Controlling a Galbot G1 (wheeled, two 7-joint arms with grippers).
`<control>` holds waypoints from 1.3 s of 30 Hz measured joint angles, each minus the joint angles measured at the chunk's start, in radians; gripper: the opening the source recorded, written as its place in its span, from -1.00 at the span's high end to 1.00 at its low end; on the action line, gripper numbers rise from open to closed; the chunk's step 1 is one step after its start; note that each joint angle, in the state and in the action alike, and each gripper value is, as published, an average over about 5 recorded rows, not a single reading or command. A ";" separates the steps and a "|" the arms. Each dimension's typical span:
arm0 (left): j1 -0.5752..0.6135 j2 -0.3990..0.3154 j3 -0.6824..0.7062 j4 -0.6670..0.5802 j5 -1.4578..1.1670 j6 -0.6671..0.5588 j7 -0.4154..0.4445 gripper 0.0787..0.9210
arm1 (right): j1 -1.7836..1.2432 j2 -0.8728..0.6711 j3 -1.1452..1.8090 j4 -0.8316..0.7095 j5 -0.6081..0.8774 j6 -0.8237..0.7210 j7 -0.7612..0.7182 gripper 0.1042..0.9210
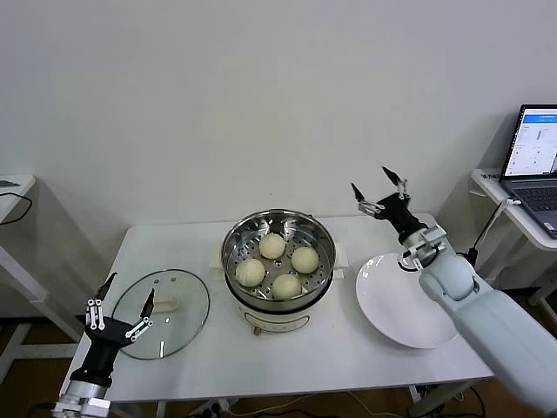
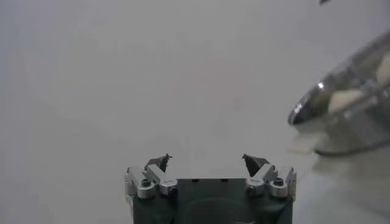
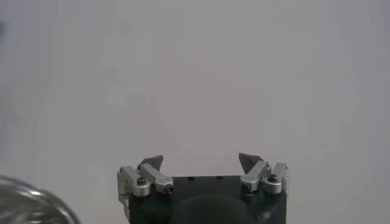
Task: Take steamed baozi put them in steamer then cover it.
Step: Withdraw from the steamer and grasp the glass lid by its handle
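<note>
Four steamed baozi [image 1: 278, 263] sit inside the uncovered steamer [image 1: 278, 266] at table [image 1: 348, 348] centre, the cover [image 1: 163, 312] flat to its left beside the spread-fingered, empty left gripper [image 1: 127, 309], a white plate [image 1: 405, 300] to its right below the likewise spread right gripper [image 1: 379, 187], a laptop [image 1: 533, 170] far right.

Four pale steamed baozi [image 1: 278, 266] sit on the perforated tray of the uncovered steel steamer [image 1: 278, 268]; the glass cover [image 1: 164, 312] lies flat to its left.
</note>
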 measured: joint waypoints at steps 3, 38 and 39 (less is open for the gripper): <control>-0.012 0.008 0.008 0.046 0.083 -0.013 -0.014 -0.77 | -0.104 0.047 0.099 0.005 -0.015 0.018 0.016 -0.76; -0.308 -0.009 0.112 0.517 0.631 0.066 -0.249 -0.77 | -0.470 0.282 0.415 0.046 -0.097 0.077 0.047 -0.76; -0.313 -0.010 0.114 0.522 0.635 0.071 -0.250 -0.77 | -0.470 0.284 0.416 0.046 -0.098 0.077 0.047 -0.76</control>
